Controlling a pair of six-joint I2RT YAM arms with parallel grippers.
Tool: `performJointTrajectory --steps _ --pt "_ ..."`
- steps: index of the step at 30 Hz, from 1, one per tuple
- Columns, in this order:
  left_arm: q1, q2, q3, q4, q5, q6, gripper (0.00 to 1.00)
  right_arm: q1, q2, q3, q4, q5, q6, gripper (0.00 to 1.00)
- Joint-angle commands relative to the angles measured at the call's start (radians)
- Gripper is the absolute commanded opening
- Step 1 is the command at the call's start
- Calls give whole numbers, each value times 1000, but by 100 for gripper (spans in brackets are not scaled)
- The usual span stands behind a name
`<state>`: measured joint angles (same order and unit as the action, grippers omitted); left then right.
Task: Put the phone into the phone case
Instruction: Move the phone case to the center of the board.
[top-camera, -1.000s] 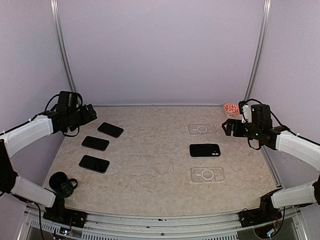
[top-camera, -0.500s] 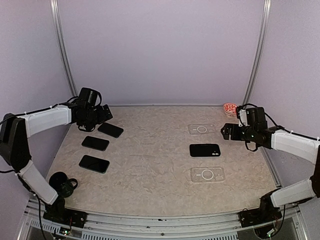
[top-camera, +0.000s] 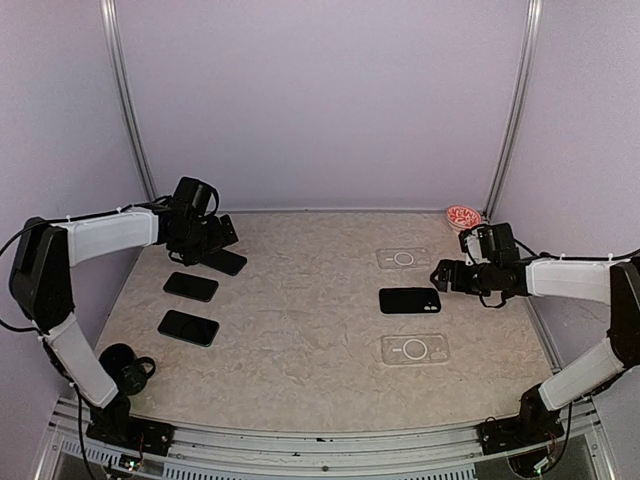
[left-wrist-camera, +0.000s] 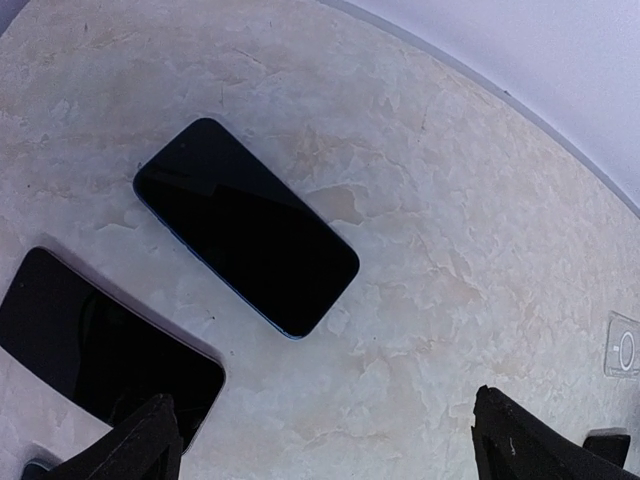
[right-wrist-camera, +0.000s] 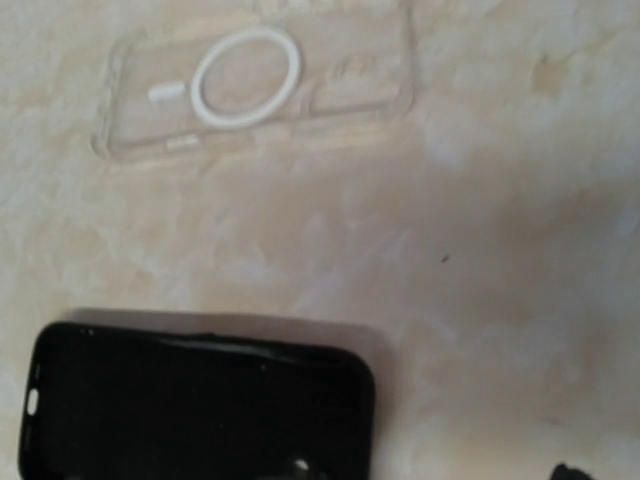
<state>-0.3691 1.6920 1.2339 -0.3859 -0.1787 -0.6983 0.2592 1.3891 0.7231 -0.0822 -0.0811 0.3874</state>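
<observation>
- The left end effector (top-camera: 218, 240) hangs over the 9 o'clock side of the surface (top-camera: 300, 320), its fingers spread wide with nothing between them
- The far phone (left-wrist-camera: 245, 227), the one it is over, lies flat and screen-up, heading a row of three; the middle phone (top-camera: 190, 287) and near phone (top-camera: 188, 327) sit towards 6 o'clock of it
- The right end effector (top-camera: 447, 274) is open and empty too, at the 3 o'clock side, just beside a dark case (top-camera: 410, 300) that lies between a far clear case (top-camera: 403, 258) and a near clear case (top-camera: 415, 349)
- The step looks to me like picking up the far phone
- In the wrist view it lies diagonally, from 10 to 4 o'clock, so I'd turn the wrist until the fingers straddle its long edges
- Then come down square and keep clear of the middle phone at 7 o'clock
- From above, the left end effector covers part of the far phone
- The right wrist view is blurred and shows only a sliver of finger at 5 o'clock
- I can't tell whether the dark case is empty or already holds a phone
</observation>
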Motion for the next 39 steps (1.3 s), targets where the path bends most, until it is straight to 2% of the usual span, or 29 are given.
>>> performJointTrajectory --steps 1,11,20,28,34,39 --pt "0 21 35 -8 -9 12 99 9 52 20 26 -53 30 99" --pt "41 62 34 2 17 23 99 20 102 25 23 -75 38 100" --pt "31 33 1 26 18 29 99 31 139 24 24 -78 31 98" --pt "5 -33 -44 30 -8 44 99 32 189 57 11 -52 5 83" --pt "-23 -83 -93 45 -20 49 99 32 236 99 -13 -13 -21 68" --pt "-47 -103 -106 37 -47 58 99 32 266 121 -27 11 -32 65"
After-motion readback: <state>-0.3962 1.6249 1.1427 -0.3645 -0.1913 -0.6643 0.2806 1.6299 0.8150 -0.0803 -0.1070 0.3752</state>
